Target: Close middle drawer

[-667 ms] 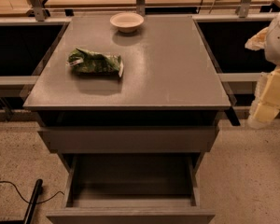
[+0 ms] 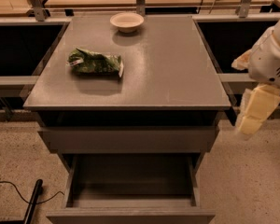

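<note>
The middle drawer [image 2: 130, 181] of the grey cabinet is pulled far out toward me. Its dark, empty box interior shows, and its flat front runs along the bottom edge of the view. Above it the top drawer [image 2: 130, 140] stands out only a little from the cabinet. The lowest drawer is out of view. My gripper [image 2: 255, 112], cream-coloured under a white wrist, hangs in the air to the right of the cabinet. It is level with the cabinet top's front right corner, clear of the cabinet, and well above and to the right of the open drawer.
On the cabinet top [image 2: 177, 73] lie a green snack bag [image 2: 95, 63] at the left and a white bowl [image 2: 126, 21] at the back. Dark counters flank the cabinet on both sides. A black cable and bar [image 2: 31, 200] lie on the speckled floor at the lower left.
My gripper has moved slightly left and down beside the cabinet. The drawers, bag and bowl have not moved.
</note>
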### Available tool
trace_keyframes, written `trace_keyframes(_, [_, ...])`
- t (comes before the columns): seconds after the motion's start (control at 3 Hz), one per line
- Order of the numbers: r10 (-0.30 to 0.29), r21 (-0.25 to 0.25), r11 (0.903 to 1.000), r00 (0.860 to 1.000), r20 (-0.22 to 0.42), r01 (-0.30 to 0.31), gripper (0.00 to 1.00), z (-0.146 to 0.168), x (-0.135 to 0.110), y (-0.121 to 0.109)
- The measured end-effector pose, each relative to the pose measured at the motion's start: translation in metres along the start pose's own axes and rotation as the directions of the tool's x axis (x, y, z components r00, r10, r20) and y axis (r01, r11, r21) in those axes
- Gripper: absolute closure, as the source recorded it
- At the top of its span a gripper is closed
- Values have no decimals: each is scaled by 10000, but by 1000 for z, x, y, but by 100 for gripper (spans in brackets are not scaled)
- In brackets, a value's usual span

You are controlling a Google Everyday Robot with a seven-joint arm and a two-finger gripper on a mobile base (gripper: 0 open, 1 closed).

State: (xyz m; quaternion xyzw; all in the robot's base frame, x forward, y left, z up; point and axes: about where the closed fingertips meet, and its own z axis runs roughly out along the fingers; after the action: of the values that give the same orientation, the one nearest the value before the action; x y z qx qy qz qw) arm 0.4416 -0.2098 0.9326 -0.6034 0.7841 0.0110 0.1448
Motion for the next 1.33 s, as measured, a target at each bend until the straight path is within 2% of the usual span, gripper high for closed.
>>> trace_keyframes(0.33, [-197, -882, 9956, 9919, 1254, 310, 0, 55, -7, 34])
trace_keyframes(0.67, [-175, -1018, 9936, 9566, 2908, 492, 0, 102, -5, 68])
trace_keyframes(1.0, [-690, -598, 9937, 9371, 3422, 951, 0, 108, -4, 73])
trace_keyframes(1.33, [-1116, -518, 9893, 9368, 3317, 1362, 0, 127, -26, 90])
